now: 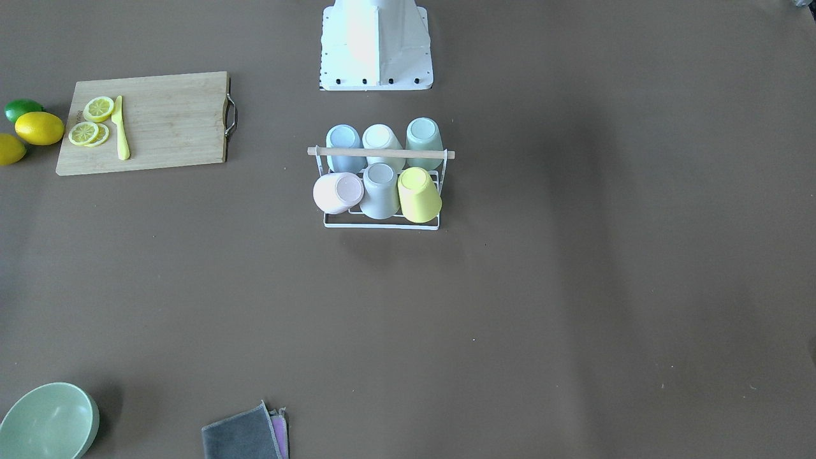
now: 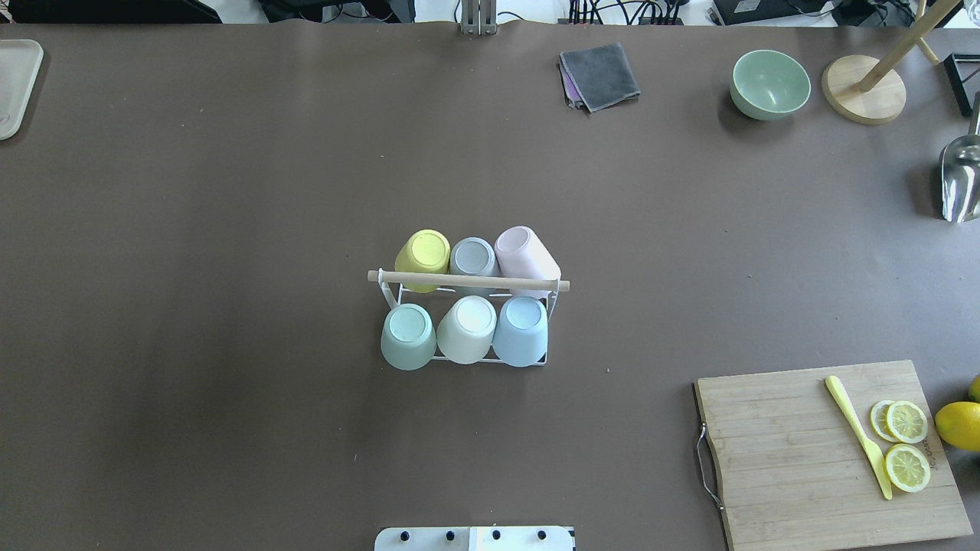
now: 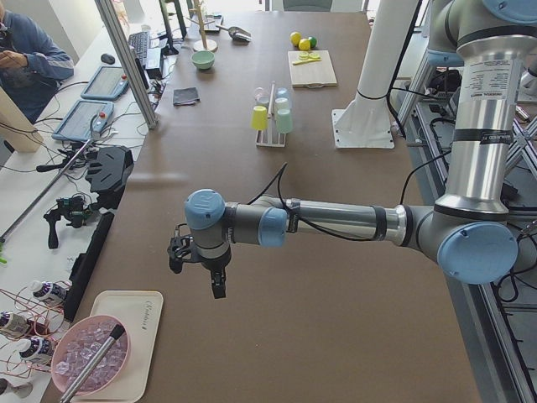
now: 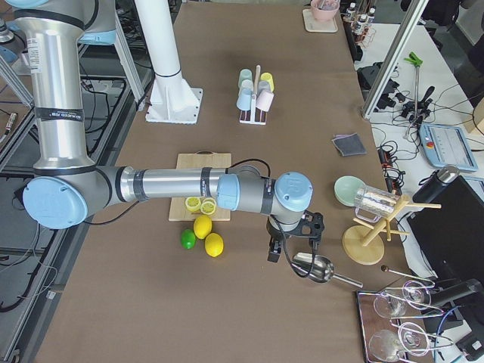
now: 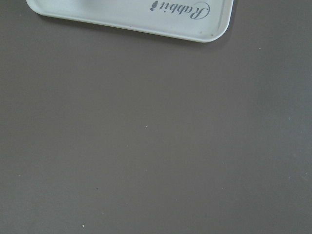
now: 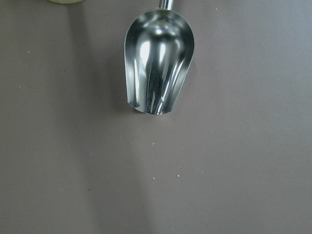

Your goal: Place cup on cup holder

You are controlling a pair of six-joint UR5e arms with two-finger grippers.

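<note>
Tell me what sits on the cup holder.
The cup holder carries six upturned cups: yellow cup, grey cup, pink cup, green cup, white cup, blue cup. The cups hide the prongs under them.

cups [image 1: 419, 194] 6 | cup holder [image 1: 381, 153] 1 | lemons [image 1: 39, 128] 2 | lime [image 1: 22, 109] 1 | lemon slices [image 1: 99, 109] 3 | bowls 2

A brown-covered table [image 2: 230, 191] stands beside a cluttered white workbench [image 3: 33, 180] in even light

Brown desk [image 2: 230, 229] carries: cup holder [image 2: 468, 281] at centre, cutting board [image 2: 796, 459] with lemons [image 1: 39, 127] and lime [image 1: 22, 109] beside it, green bowl [image 2: 769, 83], folded cloths [image 2: 599, 75], metal scoop [image 2: 960, 180], white tray [image 2: 15, 84].
</note>
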